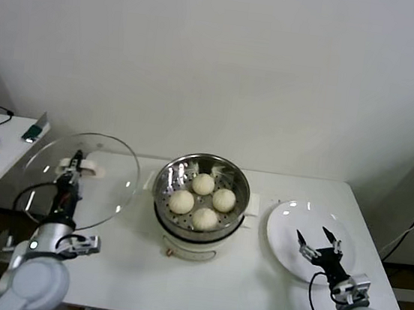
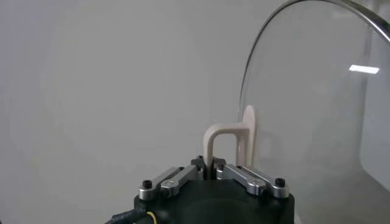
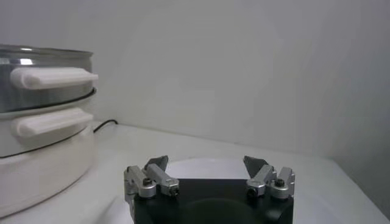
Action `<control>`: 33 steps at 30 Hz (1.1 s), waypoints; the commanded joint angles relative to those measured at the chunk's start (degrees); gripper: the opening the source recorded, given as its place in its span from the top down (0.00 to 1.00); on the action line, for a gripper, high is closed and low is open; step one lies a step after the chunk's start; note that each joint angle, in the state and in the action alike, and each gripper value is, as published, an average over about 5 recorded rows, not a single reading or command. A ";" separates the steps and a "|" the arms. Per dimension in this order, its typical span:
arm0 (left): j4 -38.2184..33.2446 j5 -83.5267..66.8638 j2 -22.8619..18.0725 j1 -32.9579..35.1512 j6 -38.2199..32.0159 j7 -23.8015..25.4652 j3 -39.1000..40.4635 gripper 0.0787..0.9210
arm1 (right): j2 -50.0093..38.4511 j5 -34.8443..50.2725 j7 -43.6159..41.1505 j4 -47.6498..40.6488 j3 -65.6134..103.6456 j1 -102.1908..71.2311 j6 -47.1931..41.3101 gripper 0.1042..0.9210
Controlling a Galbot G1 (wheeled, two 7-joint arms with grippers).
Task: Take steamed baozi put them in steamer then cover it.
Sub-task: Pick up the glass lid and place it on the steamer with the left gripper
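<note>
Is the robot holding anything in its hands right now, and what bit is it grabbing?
The left gripper holds the cover by its cream-white handle. The right gripper is open over the plate, holding nothing.

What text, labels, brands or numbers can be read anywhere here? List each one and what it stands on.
None can be read.
The steamer shows no legible brand or marking in the head view or the right wrist view.
The cover, the plate and both claws, left and right, carry no visible lettering.
The small green-tipped object on the side table is too small to read.
</note>
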 commanded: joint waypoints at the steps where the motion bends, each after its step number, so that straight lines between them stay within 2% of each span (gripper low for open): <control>1: -4.34 8.36 -3.53 -11.58 7.92 11.56 18.62 0.92 | 0.37 -1.36 0.09 -2.06 -1.98 2.01 0.14 0.12; 4: -2.32 10.39 -6.77 -15.35 8.96 13.96 22.69 0.92 | 0.52 -1.61 0.07 -2.49 -1.89 2.07 0.29 0.12; 14: 4.36 12.48 -12.89 -25.83 11.02 18.61 30.82 0.92 | 0.77 -2.49 -0.24 -3.95 0.65 1.20 0.98 0.12; 26: 11.93 15.82 -22.35 -29.13 11.02 19.79 36.51 0.92 | 0.57 -2.65 -0.81 -4.38 4.32 -0.17 1.45 0.12; 33: 15.47 15.29 -23.37 -29.06 11.02 19.43 36.65 0.92 | 0.48 -2.58 -1.09 -4.35 5.03 -0.49 1.91 0.12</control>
